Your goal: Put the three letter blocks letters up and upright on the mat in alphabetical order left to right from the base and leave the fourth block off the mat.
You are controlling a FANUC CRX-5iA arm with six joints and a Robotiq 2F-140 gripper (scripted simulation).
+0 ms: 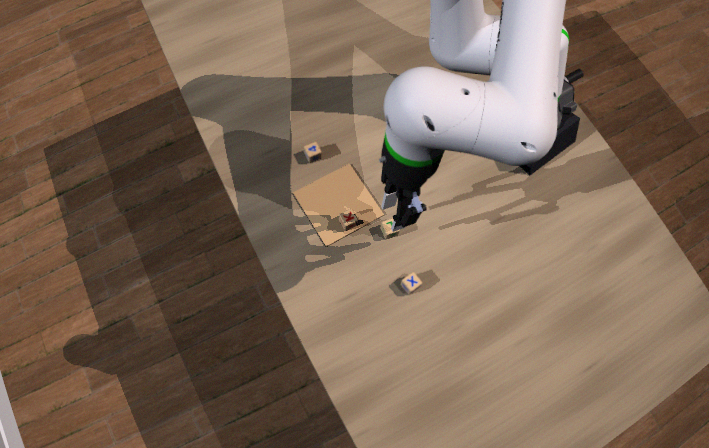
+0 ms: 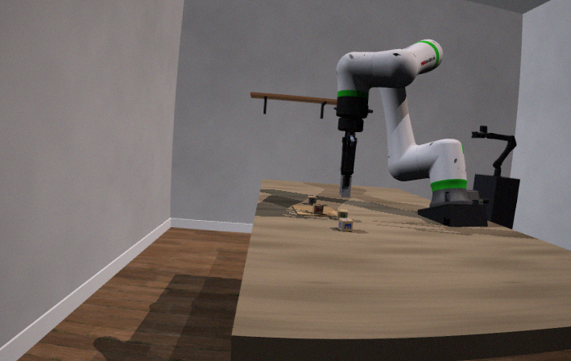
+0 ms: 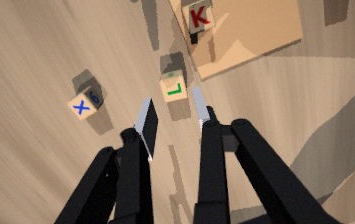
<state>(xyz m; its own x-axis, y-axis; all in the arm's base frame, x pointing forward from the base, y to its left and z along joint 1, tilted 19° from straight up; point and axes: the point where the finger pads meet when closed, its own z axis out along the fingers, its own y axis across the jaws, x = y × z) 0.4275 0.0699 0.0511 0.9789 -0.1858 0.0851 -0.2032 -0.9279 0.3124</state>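
The tan mat (image 1: 337,203) lies flat on the table. The K block (image 1: 348,218) sits on the mat near its front corner, red letter up, and shows in the wrist view (image 3: 198,16). The L block (image 1: 388,227) lies on the table just off the mat's edge, green letter up (image 3: 174,89). The X block (image 1: 411,282) (image 3: 82,106) lies on the table farther from the mat. The block marked 4 (image 1: 312,150) lies off the mat on the far side. My gripper (image 3: 174,104) (image 2: 345,190) hangs above the L block, fingers partly apart and empty, a little above the table.
The robot base (image 1: 554,133) stands at the table's right side. A black camera stand (image 2: 496,197) is behind it. The table edge runs close to the mat's left side, with floor beyond.
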